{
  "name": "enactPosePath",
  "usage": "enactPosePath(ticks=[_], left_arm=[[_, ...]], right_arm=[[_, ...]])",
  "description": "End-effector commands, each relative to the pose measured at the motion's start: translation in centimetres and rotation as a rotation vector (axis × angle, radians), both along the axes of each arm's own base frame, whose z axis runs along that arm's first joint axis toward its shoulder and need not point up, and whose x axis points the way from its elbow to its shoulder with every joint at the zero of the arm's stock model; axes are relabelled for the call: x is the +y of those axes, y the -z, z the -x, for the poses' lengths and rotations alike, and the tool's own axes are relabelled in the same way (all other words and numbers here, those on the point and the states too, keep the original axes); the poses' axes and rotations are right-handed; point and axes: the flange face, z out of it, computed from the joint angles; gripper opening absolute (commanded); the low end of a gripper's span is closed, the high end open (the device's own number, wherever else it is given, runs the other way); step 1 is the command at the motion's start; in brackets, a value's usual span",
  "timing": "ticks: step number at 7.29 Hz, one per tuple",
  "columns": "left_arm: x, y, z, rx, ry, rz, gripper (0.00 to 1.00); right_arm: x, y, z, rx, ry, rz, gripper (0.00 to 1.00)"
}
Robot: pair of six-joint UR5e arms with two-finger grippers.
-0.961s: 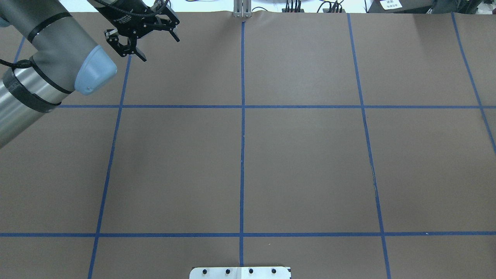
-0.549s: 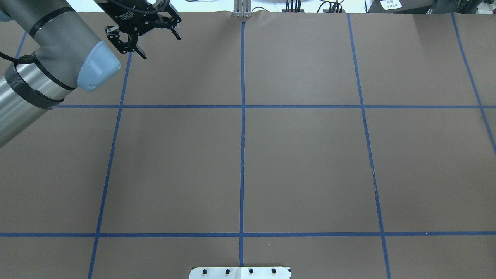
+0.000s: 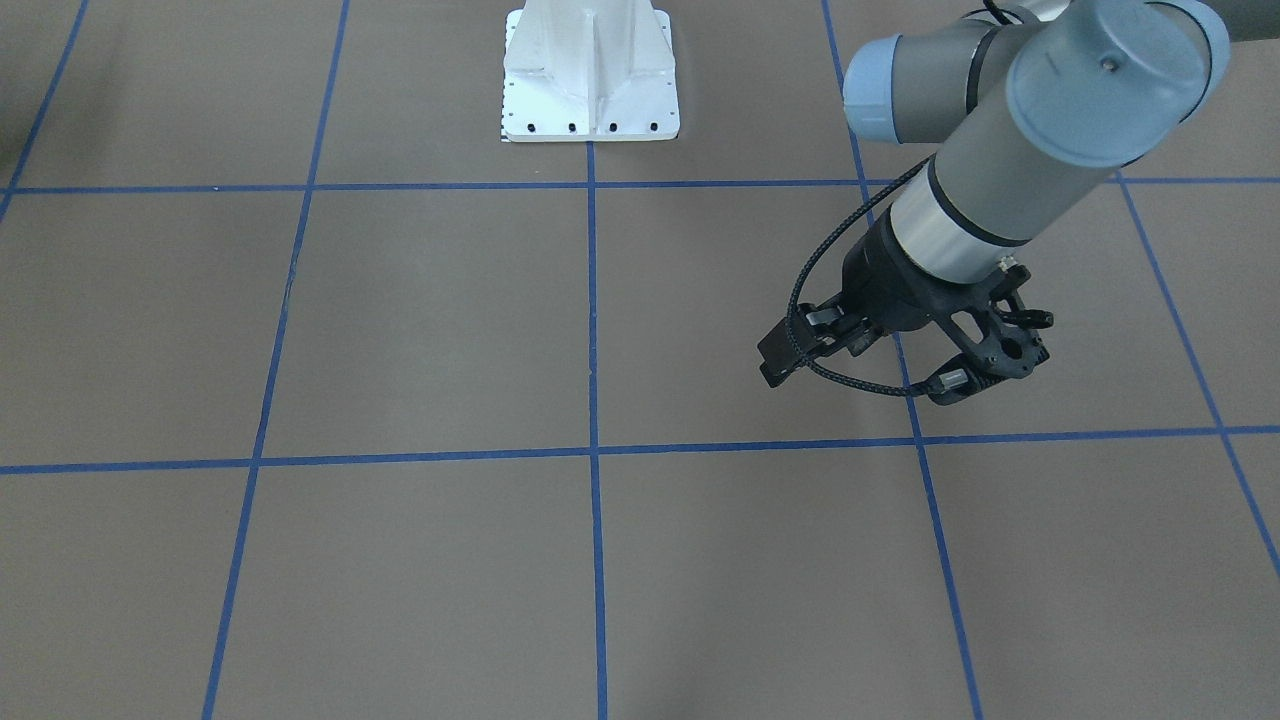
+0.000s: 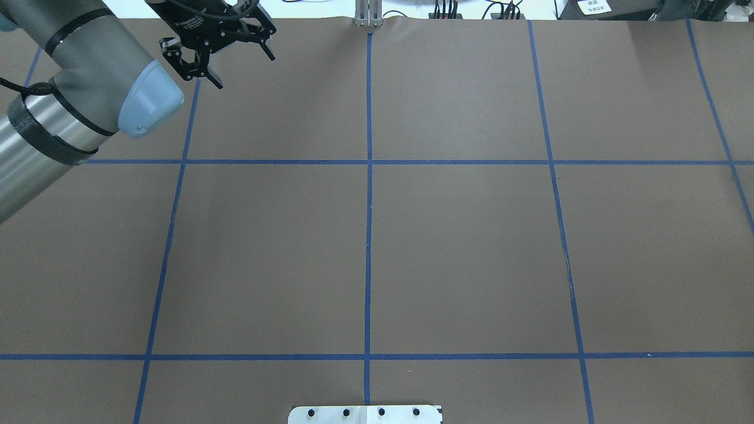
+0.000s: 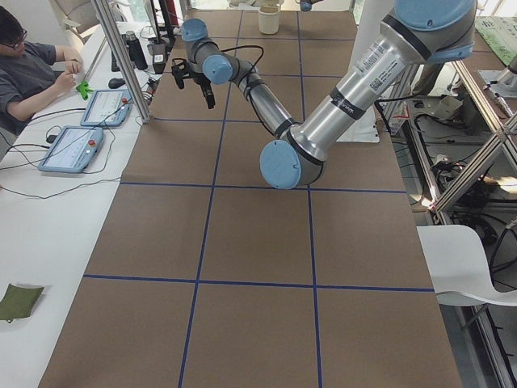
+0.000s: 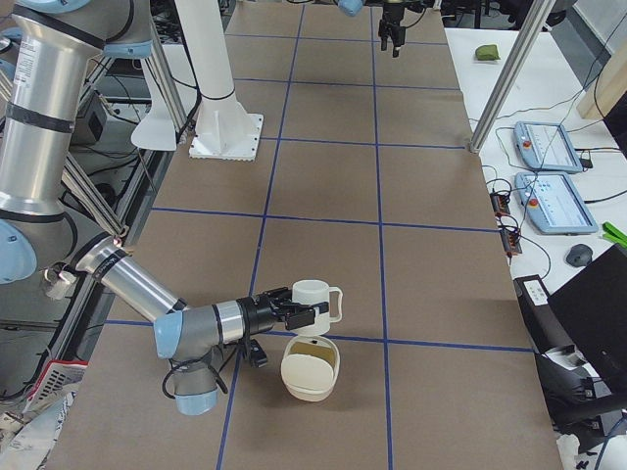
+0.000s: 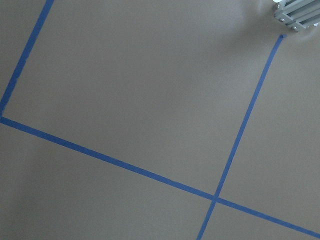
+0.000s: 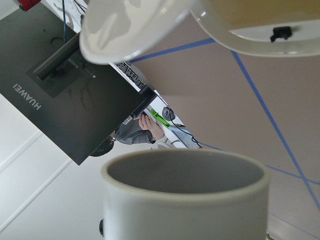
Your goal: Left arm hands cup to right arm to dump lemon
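Note:
My left gripper (image 4: 242, 72) hangs open and empty over the far left of the brown table, and the front view shows the left gripper (image 3: 865, 385) with its looped cable. The left wrist view holds only table, tape lines and a small grey metal fixture. In the exterior right view the white cup (image 6: 312, 297) stands upright, handle away from the arm, at my right gripper (image 6: 294, 315), just above a cream bowl (image 6: 311, 370). From that view I cannot tell whether the right gripper is shut. The right wrist view looks across the cup (image 8: 185, 200) toward the bowl (image 8: 260, 30). The lemon is out of view.
The white mounting base (image 3: 590, 80) stands at the robot's side of the table. A metal post (image 4: 368, 15) rises at the far edge. A person (image 5: 32, 73) sits at a side table with tablets (image 5: 73, 149). A green cloth (image 5: 20, 299) lies there too.
The left arm has barely moved, its gripper still open. Nothing else on the table has changed.

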Motion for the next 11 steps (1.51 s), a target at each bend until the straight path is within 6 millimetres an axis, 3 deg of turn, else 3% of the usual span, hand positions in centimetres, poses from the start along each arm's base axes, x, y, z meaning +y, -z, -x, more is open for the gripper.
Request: enactPosePath(ticks=[1, 7, 8, 9, 10, 11], left_arm=[[-0.1, -0.1, 0.1, -0.001, 0.002, 0.001, 1.00], [-0.2, -0.2, 0.3, -0.002, 0.004, 0.001, 1.00], [-0.2, -0.2, 0.2, -0.002, 0.003, 0.002, 1.00], [-0.2, -0.2, 0.2, -0.002, 0.003, 0.002, 1.00], [-0.1, -0.1, 0.2, -0.001, 0.002, -0.002, 1.00], [-0.3, -0.3, 0.6, -0.006, -0.017, -0.041, 1.00]], right_arm=[[-0.1, 0.6, 0.1, 0.227, -0.016, -0.162, 0.19], [2.0, 0.5, 1.5, 0.911, 0.038, -0.652, 0.18], [1.4, 1.9, 1.2, 0.994, 0.029, -0.729, 0.18], [-0.5, 4.6, -0.4, 1.068, 0.045, -0.757, 0.18], [-3.5, 8.7, -3.1, 1.170, 0.078, -0.790, 0.18], [-5.7, 11.3, -4.7, 1.305, 0.099, -0.845, 0.18]])
